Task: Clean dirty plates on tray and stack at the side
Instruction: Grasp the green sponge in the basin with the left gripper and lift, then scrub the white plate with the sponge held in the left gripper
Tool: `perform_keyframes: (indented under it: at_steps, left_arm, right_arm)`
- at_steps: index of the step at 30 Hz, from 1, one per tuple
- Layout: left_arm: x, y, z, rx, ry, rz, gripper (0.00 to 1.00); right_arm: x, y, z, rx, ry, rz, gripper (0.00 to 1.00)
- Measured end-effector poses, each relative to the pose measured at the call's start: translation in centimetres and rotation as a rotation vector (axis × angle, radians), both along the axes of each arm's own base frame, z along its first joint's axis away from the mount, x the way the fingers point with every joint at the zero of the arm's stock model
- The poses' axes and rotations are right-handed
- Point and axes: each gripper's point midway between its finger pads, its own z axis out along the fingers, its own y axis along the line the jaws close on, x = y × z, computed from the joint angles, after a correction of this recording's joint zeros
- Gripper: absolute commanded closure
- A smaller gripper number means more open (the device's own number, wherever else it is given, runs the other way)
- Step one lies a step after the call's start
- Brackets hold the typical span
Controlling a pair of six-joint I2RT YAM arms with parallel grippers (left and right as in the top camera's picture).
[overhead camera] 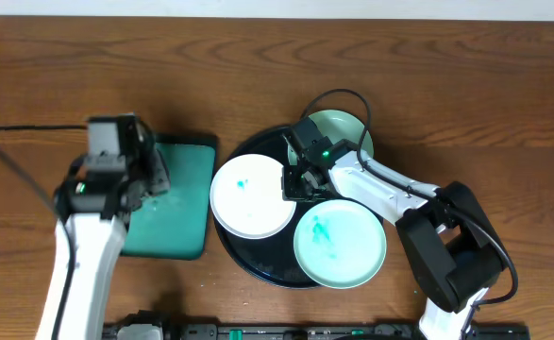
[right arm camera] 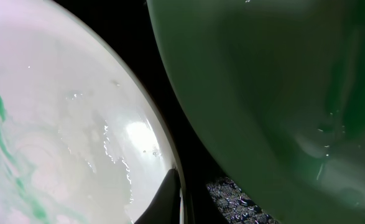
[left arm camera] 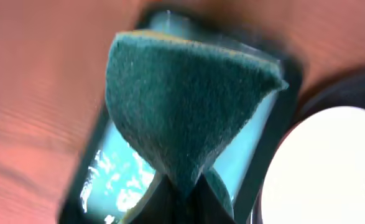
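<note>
The black tray holds a white plate with a teal smear on its left side. A smeared mint-green plate lies at its front right. A second mint-green plate sits at the back, partly hidden by my right arm. My right gripper is shut on the white plate's right rim. In the right wrist view one finger lies on the white plate, beside a green plate. My left gripper is shut on a dark green sponge, pinched between its jaws.
A rectangular teal-green tray lies left of the black tray, under my left gripper; its wet floor shows in the left wrist view. The white plate's edge shows there too. Black cables loop behind the back plate.
</note>
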Motion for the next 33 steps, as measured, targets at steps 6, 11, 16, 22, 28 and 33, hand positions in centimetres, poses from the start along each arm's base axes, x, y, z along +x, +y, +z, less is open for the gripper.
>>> perform_keyframes:
  at_steps: [6, 11, 16, 22, 28, 33]
  left_arm:
    - [-2.7, -2.4, -5.7, -0.15, 0.31, 0.009, 0.93]
    - [-3.7, -4.3, -6.9, -0.256, 0.402, -0.009, 0.93]
    - [-3.7, -4.9, -6.9, -0.289, 0.404, -0.022, 0.93]
    - [-2.8, -5.6, -6.4, -0.286, 0.351, -0.088, 0.93]
    - [-1.3, -9.3, -4.3, -0.265, 0.206, -0.257, 0.93]
    - [-1.1, -12.5, -4.6, -0.257, 0.192, -0.349, 0.93]
  right_arm:
    - [0.0, 0.0, 0.0, 0.0, -0.001, 0.003, 0.99]
    - [0.0, 0.0, 0.0, 0.0, -0.001, 0.004, 0.99]
    - [0.0, 0.0, 0.0, 0.0, -0.002, 0.007, 0.99]
    - [0.0, 0.0, 0.0, 0.0, -0.003, 0.007, 0.99]
    - [0.0, 0.0, 0.0, 0.0, -0.003, 0.007, 0.99]
    - [0.0, 0.0, 0.0, 0.001, -0.003, 0.007, 0.99]
